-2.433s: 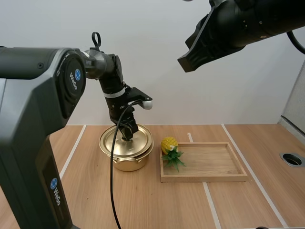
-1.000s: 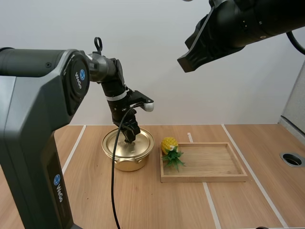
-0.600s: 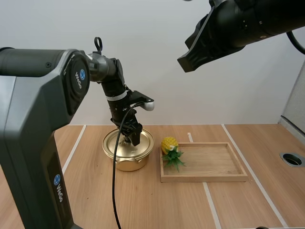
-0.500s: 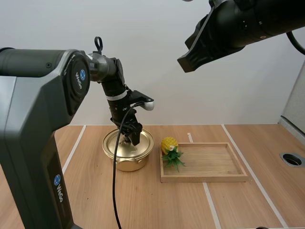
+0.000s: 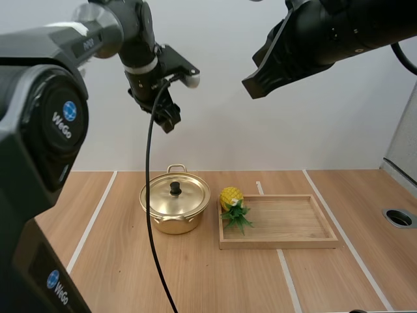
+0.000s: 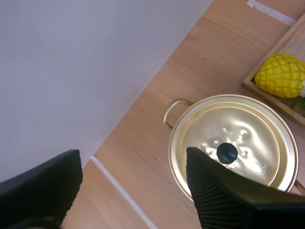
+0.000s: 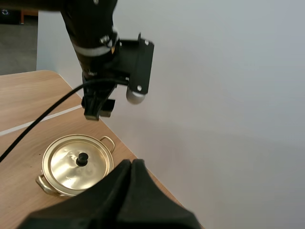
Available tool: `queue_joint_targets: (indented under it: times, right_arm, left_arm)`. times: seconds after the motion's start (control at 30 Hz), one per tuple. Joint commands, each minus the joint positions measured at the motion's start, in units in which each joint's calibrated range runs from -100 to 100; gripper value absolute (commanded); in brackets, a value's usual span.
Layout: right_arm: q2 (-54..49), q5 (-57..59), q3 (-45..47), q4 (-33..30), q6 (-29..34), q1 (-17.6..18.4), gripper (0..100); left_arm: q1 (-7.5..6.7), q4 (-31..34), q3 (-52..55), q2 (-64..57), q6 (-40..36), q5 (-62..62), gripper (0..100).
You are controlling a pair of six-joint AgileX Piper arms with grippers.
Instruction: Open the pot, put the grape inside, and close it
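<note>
The pot [image 5: 174,212] is seen left of centre in the high view, standing on the table [image 5: 195,280]. It is closed: the lid [image 5: 187,193] is seated flat on the rim, with its black knob [image 5: 174,188] upright at the middle. A loop handle is shown at the pot's rear side.

Just right of the pot, apart from it, a yellow pineapple [image 5: 230,196] with green leaves is laid at the left end of the wooden tray [image 5: 287,242]. The leaves are turned toward the near edge of the frame. The rest of the tray's floor is bare. White tape lines [image 5: 98,208] are run across the table on either side of the pot.

The left gripper [image 5: 169,120] is held high in the upper left of the frame, well above the pot and touching nothing. In the left wrist view the left gripper [image 6: 131,155] is released, its two fingers [image 6: 209,191] spread wide with the ribbed faces turned inward. The lid [image 6: 248,129] is seen far below it.

The right arm [image 5: 326,32] is held in the upper right of the frame, far from pot and tray. In the right wrist view the right gripper [image 7: 131,164] is clenched on nothing, its fingers pressed together as one dark wedge. The pot [image 7: 76,167] and the left gripper [image 7: 97,109] above it are seen beyond that wedge.
</note>
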Motion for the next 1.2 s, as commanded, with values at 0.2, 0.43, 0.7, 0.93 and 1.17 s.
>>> queue_joint_targets:
  times: [0.2, 0.43, 0.7, 0.93, 1.17]
  right_arm:
    - [-0.68, -0.43, -0.45, 0.23, 0.20, -0.21, 0]
    - [-1.81, -5.98, -0.45, -4.09, 9.23, -0.21, 0]
    - [-6.60, -15.05, -0.45, -19.98, 32.54, -0.21, 0]
    - [-10.36, -15.73, -0.45, -31.19, 48.31, -0.21, 0]
    - [-13.35, -16.99, -0.45, -35.39, 48.31, -1.49, 0]
  left_arm:
    - [-0.15, 0.85, -7.70, -14.91, -6.40, 0.00, 100]
    - [-0.15, 2.00, -9.86, -24.85, -12.38, 0.00, 100]
    - [-0.15, 4.05, -9.86, -33.98, -17.53, 0.00, 53]
    - [-0.15, 3.84, -9.86, -42.05, -19.91, 0.00, 0]
    - [1.31, 3.84, -6.61, -50.69, -24.44, 0.00, 0]
